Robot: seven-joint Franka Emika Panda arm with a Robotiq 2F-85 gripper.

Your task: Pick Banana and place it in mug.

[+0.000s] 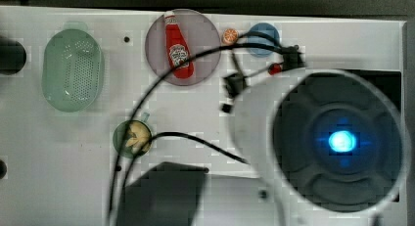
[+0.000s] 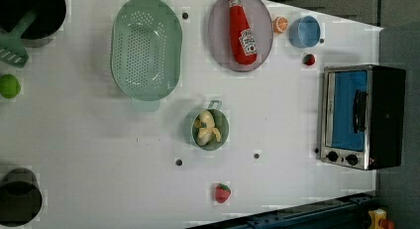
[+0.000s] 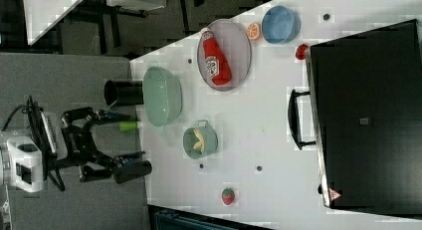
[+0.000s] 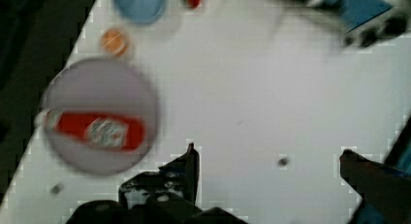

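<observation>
Banana (image 2: pixel 207 128) in mug (image 2: pixel 224 135)
The gripper (image 4: pixel 269 161) hangs wide open and empty, well apart from the mug.

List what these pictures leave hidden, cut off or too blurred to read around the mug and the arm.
- Mug: its floor is covered by the banana in the left view.
- Ketchup bottle: label print blurred in the wrist view.
- End effector: open, its fingers cut by the wrist view's edge.
- Toaster oven: the right view shows its dark top, so the door is hidden.
- Table: the arm's round blurred body covers the top view's right.
</observation>
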